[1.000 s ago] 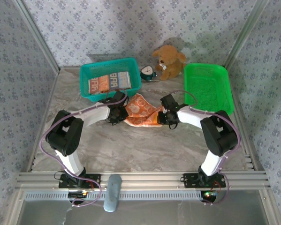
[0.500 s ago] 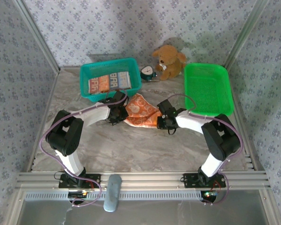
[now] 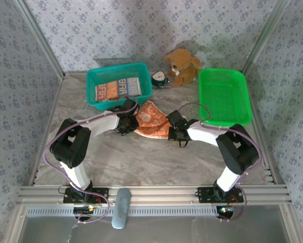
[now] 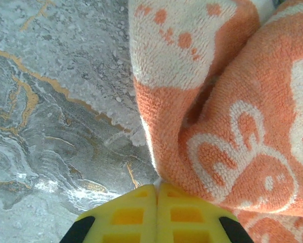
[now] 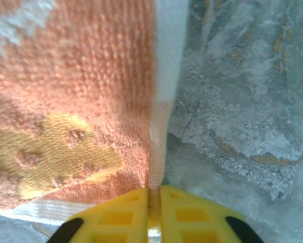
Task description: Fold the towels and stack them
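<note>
L hand (image 4: 157, 190) clamped shut on left edge of orange towel (image 3: 151, 119); R hand (image 5: 154, 195) pinched tight on its right hem. Towel bunched btwn them, mid surface (image 3: 141, 157), twd far edge.

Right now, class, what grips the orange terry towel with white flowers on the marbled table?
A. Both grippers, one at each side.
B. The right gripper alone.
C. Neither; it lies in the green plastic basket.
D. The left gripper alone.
A: the left gripper is shut on one edge of the orange terry towel, and the right gripper is shut on its opposite edge.
</note>
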You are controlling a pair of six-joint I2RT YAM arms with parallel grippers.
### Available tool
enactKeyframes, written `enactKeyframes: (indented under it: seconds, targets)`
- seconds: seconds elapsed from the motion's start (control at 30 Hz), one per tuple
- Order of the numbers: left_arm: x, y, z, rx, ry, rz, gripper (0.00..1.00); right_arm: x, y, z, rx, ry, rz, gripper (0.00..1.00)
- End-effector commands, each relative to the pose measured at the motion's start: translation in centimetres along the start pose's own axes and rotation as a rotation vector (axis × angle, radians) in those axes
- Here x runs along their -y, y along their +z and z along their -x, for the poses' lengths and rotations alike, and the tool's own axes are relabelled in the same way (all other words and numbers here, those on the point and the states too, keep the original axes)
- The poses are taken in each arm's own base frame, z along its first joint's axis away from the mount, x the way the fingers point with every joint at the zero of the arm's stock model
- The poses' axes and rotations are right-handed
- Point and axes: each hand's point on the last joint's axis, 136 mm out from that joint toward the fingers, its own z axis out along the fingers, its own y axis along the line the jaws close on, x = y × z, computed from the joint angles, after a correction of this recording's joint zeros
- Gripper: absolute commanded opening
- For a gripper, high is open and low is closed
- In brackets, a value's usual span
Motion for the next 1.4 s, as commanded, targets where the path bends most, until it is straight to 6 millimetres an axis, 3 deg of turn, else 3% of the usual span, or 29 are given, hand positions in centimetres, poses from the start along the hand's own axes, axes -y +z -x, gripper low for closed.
enactKeyframes:
  seconds: [0.0,0.13,0.27,0.63,0.87,0.97,1.13,1.37]
  targets:
    - [0.1,-0.7,-0.2,0.005,0.001,-0.012,0.00,0.4,0.5,-3.8,-0.102,-0.010,-0.017,0.00]
    - [0.8,-2.9,0.3,0.042,0.009,-0.032,0.00,0.0,-2.8,-2.1,-0.032,0.001,0.022,0.00]
    - [1.7,-6.3,1.2,0.098,0.012,-0.067,0.00,-0.6,-7.0,0.4,0.070,-0.014,0.076,0.00]
    - [3.9,-20.0,5.3,0.347,0.002,-0.202,0.00,-1.3,-19.7,7.7,0.397,-0.032,0.219,0.00]
    - [5.9,-26.2,6.8,0.441,0.012,-0.311,0.00,-2.9,-24.5,11.7,0.520,-0.033,0.301,0.00]
    - [6.7,-28.8,7.7,0.495,0.021,-0.346,0.00,-4.0,-27.9,14.3,0.607,-0.042,0.350,0.00]
    - [8.1,-31.8,9.5,0.570,0.078,-0.364,0.00,-5.0,-30.5,17.8,0.696,-0.060,0.381,0.00]
    - [10.0,-33.6,12.6,0.571,0.141,-0.375,0.00,-5.6,-32.1,22.4,0.790,-0.076,0.380,0.00]
